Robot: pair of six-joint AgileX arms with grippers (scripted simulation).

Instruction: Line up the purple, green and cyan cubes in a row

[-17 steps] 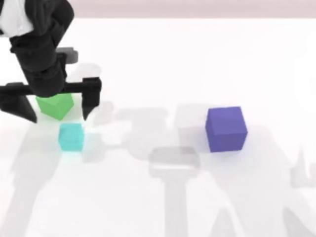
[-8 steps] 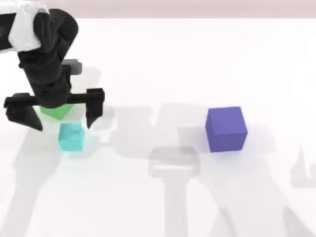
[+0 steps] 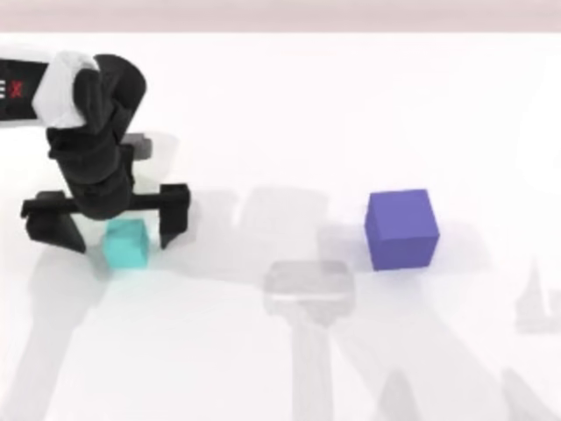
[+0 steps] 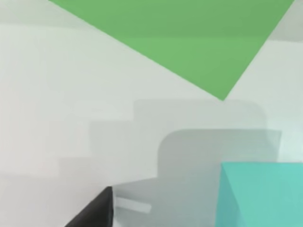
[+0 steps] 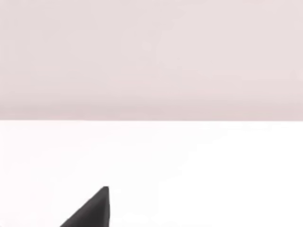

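My left gripper (image 3: 122,245) is open, its two black fingers standing either side of the small cyan cube (image 3: 125,243) on the table's left. The left wrist view shows that cyan cube (image 4: 262,194) close by one fingertip (image 4: 97,213), with the green cube (image 4: 189,42) just beyond it. From above, the green cube is hidden under the left arm. The large purple cube (image 3: 401,228) sits alone right of centre. My right arm is out of the top view; its wrist view shows only one fingertip (image 5: 92,210), set far to one side over bare table.
The white table (image 3: 280,123) ends at a pale wall along the far edge. Grey arm shadows (image 3: 308,289) lie across the middle.
My left gripper has moved toward the table's front, from straddling the green cube to straddling the cyan cube, still open. The green cube is now covered by the arm. No cube has moved.
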